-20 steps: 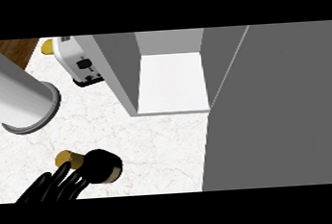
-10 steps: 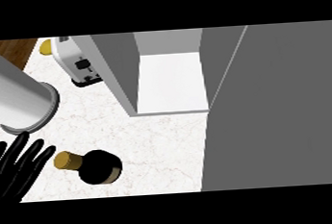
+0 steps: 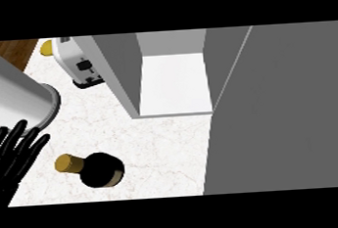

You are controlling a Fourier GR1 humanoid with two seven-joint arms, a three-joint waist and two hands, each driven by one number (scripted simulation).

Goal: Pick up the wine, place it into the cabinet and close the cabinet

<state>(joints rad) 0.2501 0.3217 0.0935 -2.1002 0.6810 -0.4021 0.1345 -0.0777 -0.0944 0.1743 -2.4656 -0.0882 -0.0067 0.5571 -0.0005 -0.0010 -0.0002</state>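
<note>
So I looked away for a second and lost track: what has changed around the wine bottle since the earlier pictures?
The left hand has moved back from the wine bottle: a second ago its fingers reached over the bottle's neck, and since then it has pulled away to the left edge with fingers spread straight. The bottle stays on the counter about where it was. The cabinet is still open and the toaster has not moved.

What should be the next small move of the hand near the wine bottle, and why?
Probably the left hand should move right toward the wine bottle and curl round it. Its fingers are straight and hold nothing, and the bottle stands on the counter just beside it, not yet lifted. The cabinet is open with a bare shelf, so it seems ready to receive the bottle.
</note>
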